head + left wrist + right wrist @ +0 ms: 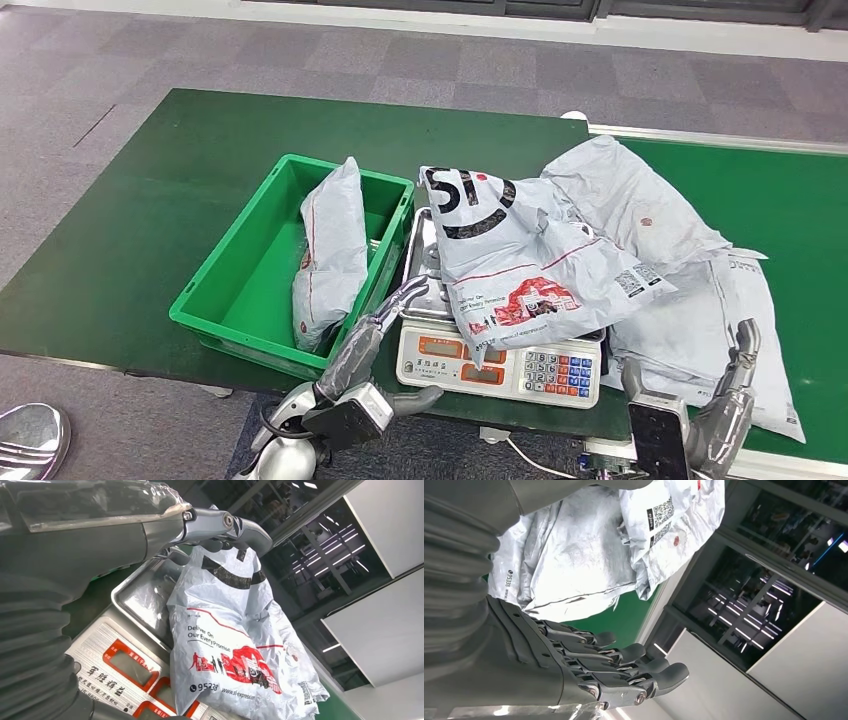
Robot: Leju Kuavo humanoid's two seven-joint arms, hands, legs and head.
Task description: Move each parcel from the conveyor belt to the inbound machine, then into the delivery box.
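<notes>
Our left hand [385, 318] open beside crinkled grey plastic parcel [510, 265] on white weighing scale [500, 365]; right hand [735, 385] open, empty. We risk parcel sliding off.

A parcel-sorting test room: grey carpet tiles [120, 60], green conveyor belt [800, 200], weighing scale [500, 365], courier parcels [520, 260].

Both arms are silver metal. The left hand [385, 318] has a glossy, apparently plastic-wrapped back, grey ribbed wrist cover and dark fingertips. The right hand [735, 385] shows silver linked fingers with visible screws and dark rubbery tips.
</notes>
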